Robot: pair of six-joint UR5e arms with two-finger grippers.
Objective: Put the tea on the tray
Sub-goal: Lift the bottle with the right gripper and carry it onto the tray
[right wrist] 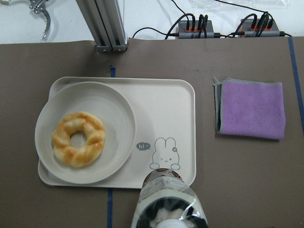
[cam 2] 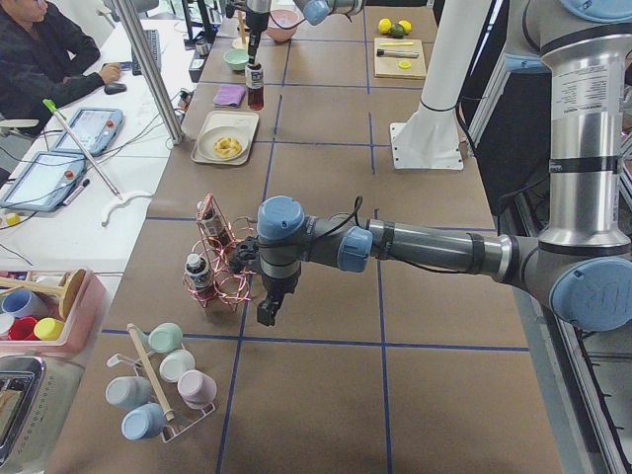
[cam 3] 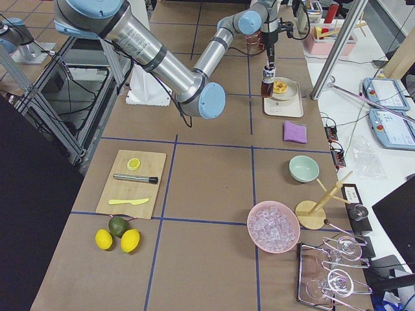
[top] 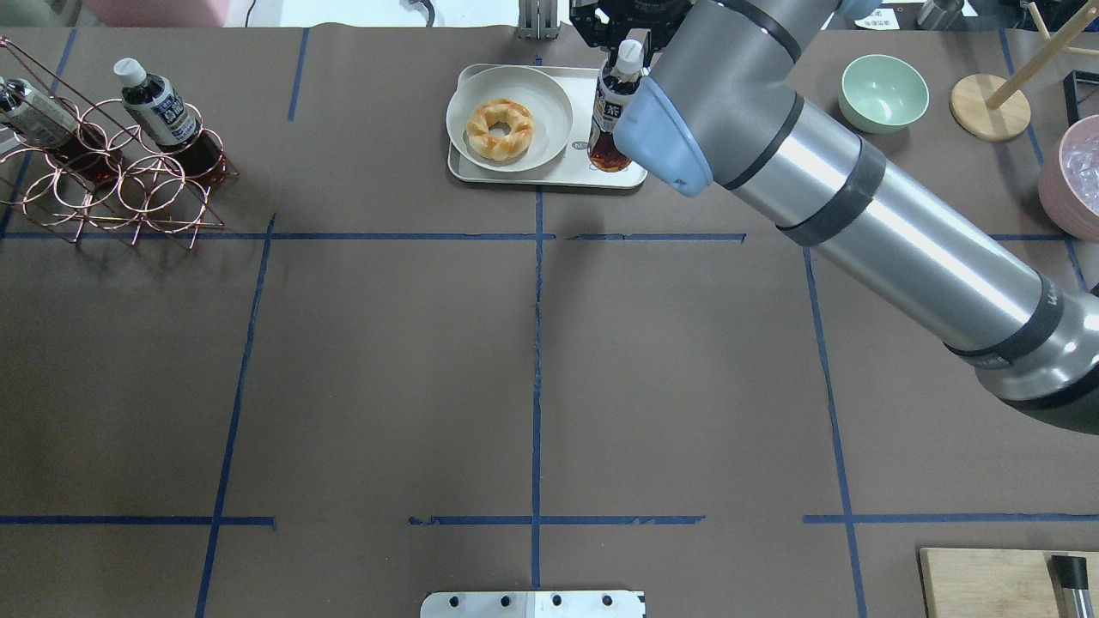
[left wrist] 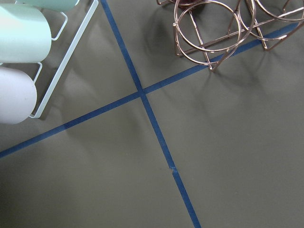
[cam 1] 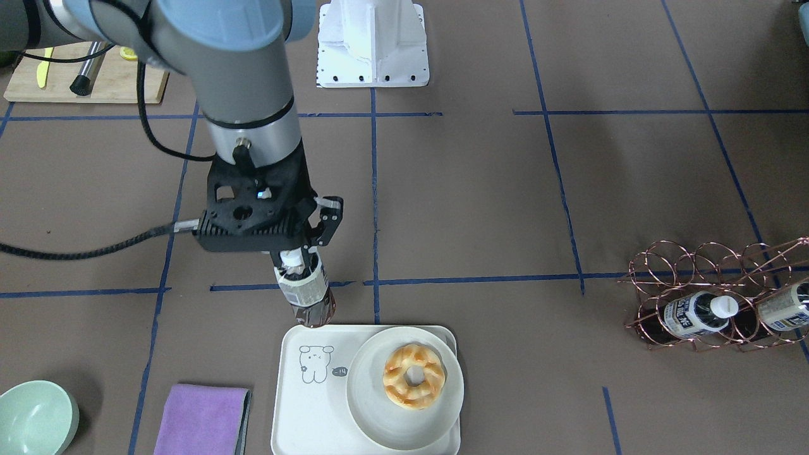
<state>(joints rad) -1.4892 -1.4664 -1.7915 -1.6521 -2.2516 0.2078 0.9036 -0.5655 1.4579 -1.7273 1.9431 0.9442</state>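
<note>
My right gripper is shut on the neck of the tea, a small clear bottle of dark liquid with a white cap. It holds it upright at the cream-white tray's edge nearest the robot, beside the drawn rabbit. The bottle does not touch the tray. The overhead view shows the tea over the tray's right end. The right wrist view shows the tea at the tray's near rim. My left gripper hangs beside the copper rack, and I cannot tell if it is open or shut.
A round plate with a doughnut fills the tray's other half. Two more bottles lie in a copper wire rack. A purple cloth and a green bowl lie beside the tray. A wooden board is near the robot.
</note>
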